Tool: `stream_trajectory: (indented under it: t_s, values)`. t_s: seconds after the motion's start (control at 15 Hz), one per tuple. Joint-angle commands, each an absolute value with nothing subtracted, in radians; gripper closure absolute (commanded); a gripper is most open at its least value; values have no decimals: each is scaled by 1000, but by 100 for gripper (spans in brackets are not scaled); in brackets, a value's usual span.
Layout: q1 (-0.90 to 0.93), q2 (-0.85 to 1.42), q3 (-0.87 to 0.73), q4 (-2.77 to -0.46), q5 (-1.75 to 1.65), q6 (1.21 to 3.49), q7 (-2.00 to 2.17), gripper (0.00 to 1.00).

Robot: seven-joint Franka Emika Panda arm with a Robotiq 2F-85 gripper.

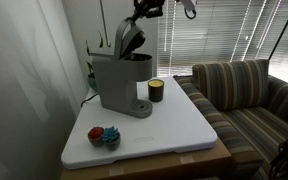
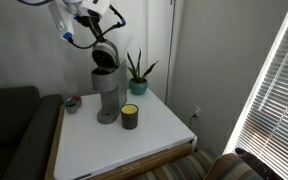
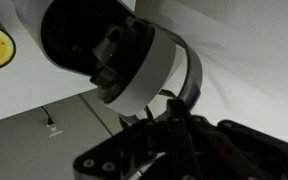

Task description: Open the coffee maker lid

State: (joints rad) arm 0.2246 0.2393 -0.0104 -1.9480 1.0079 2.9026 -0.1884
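White tabletop [image 1: 184,125] carries, at its near edge, a small red-and-blue object [image 1: 104,135]. Behind it stands the yellow-rimmed cup [image 1: 156,90], just beside the coffee maker [image 1: 116,85] towards the table's back. Its lid [image 1: 129,40] is tilted up, dark inner side exposed. Above the lid hangs the gripper [image 1: 147,9]; its fingers are together. Opening appears all but complete. The next move likely calls for lifting clear without nudging the lid shut.
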Motion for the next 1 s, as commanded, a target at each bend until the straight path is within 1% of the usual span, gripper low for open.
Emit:
stream_trajectory:
  t_s: [0.0,0.93]
  values:
    - [231,294,-20,-1899,966,2883,-153,100]
    - [230,332,-17,-1856,900,2873,-96,100]
